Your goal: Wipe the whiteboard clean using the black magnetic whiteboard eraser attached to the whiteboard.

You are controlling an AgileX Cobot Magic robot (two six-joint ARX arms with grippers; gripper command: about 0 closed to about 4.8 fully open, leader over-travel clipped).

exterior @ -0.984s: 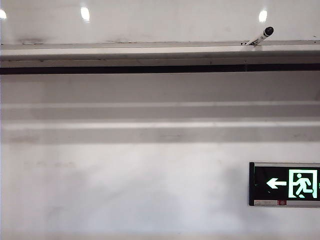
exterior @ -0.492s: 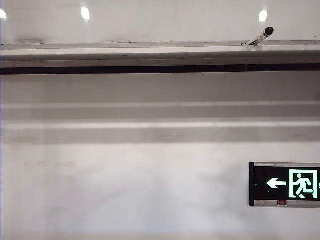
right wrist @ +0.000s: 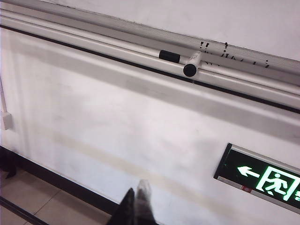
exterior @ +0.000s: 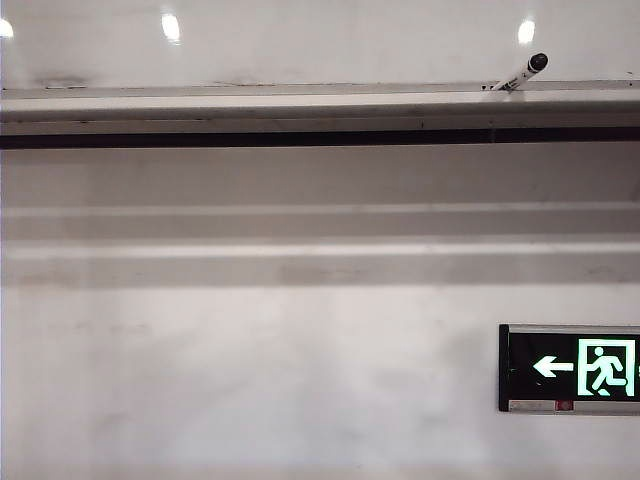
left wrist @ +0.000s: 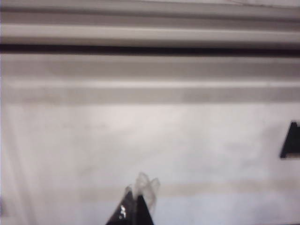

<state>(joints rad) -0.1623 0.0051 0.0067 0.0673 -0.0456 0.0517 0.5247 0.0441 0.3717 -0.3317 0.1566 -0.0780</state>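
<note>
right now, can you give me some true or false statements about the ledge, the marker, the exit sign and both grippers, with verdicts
1. A marker rests on the whiteboard ledge. True.
2. The exit sign arrow points right. False: it points left.
3. The left gripper holds the black eraser. False: it is shut on nothing, and no eraser shows.
4. The right gripper is shut, away from the ledge. True.
5. Both arms show in the exterior view. False: neither does.
</note>
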